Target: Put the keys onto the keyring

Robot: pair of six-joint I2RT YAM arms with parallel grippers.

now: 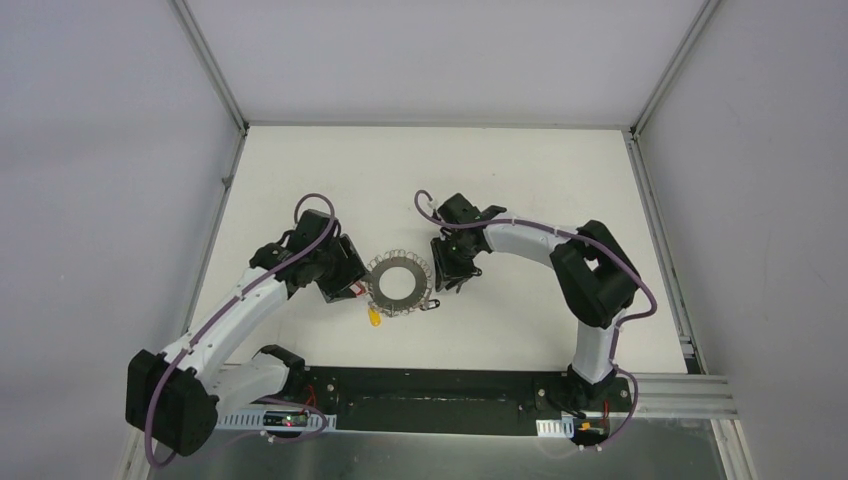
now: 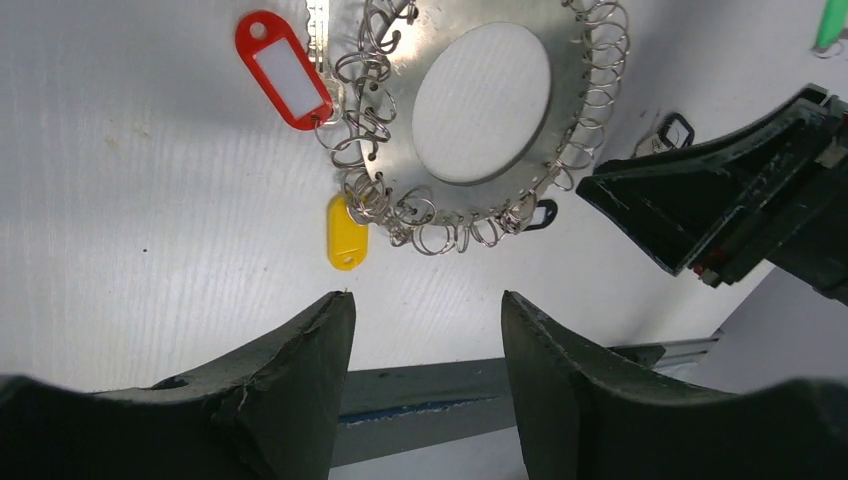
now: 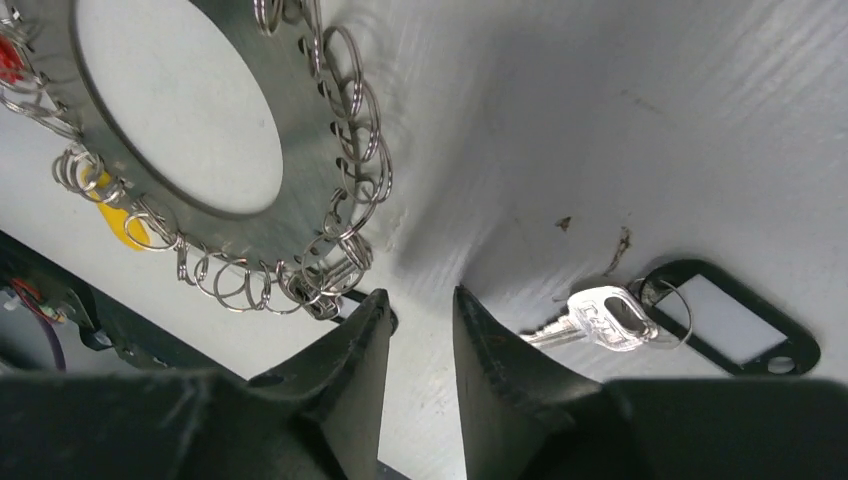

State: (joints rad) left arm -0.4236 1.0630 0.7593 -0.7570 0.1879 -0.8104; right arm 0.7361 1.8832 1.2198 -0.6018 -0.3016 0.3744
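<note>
Right jaws: narrowly parted, empty, black-tagged key (image 3: 600, 318) just beside them, near the keyring (image 3: 300, 140). Left jaws: parted, empty. Hazard: closing here may miss the key or snag a loop (image 3: 345, 255).

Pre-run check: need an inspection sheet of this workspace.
Surface: white table, few specks.
Job's things: keyring flat; black-tag key loose on table; green tag at view edge.
Clutter: red tag, yellow tag at ring's loops.
Hands: left hand open, empty; right hand narrowly open, empty.
Cables: purple cables along arms.
Surroundings: grey walls, metal frame.
</note>
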